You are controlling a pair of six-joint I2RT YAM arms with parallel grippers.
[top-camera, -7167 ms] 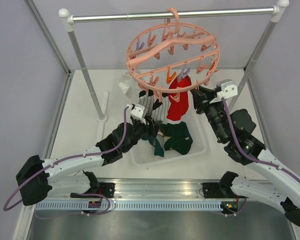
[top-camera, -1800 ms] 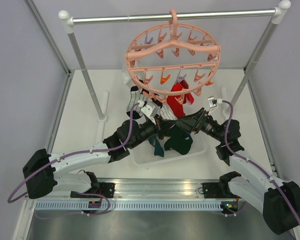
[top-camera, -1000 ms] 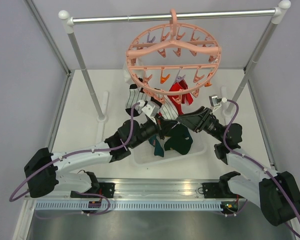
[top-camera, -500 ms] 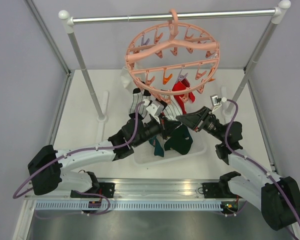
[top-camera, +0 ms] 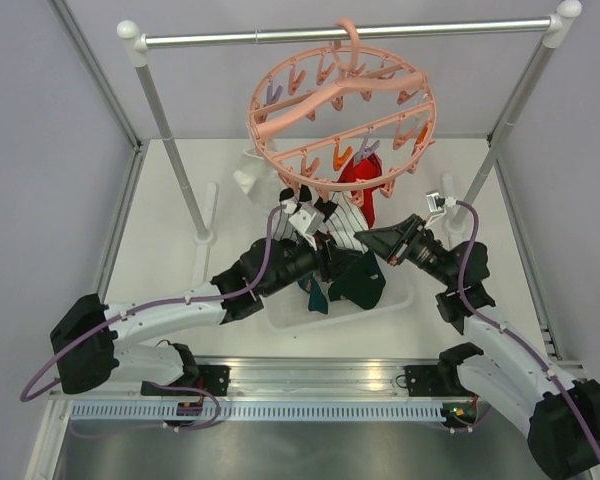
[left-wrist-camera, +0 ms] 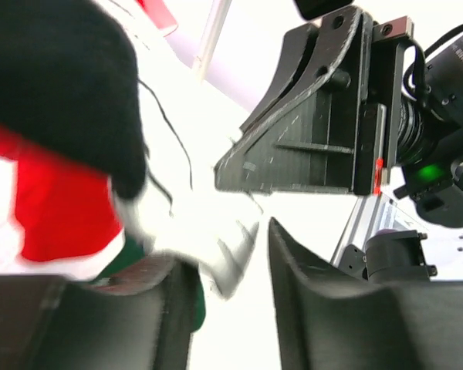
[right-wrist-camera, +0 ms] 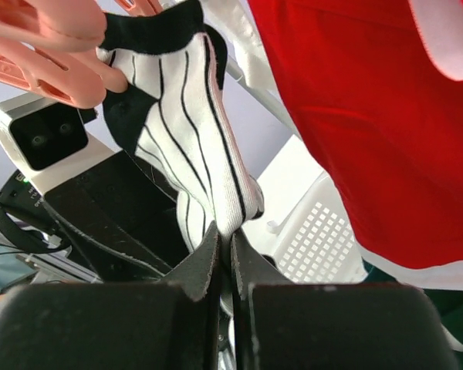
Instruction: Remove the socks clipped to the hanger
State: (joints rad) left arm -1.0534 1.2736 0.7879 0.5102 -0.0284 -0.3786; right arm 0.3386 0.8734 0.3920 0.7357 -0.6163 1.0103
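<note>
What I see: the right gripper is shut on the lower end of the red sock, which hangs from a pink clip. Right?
No. The right gripper is shut on the lower end of the white black-striped sock, not the red sock beside it. The striped sock does hang from a pink clip. The right wrist view shows it.

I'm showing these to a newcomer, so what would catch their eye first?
The salmon-pink ring hanger hangs from the silver rail at the top of the overhead view, bristling with clips. Below it, the right gripper is shut on the lower end of a black-striped white sock clipped to the hanger, beside a bright red sock.
</note>
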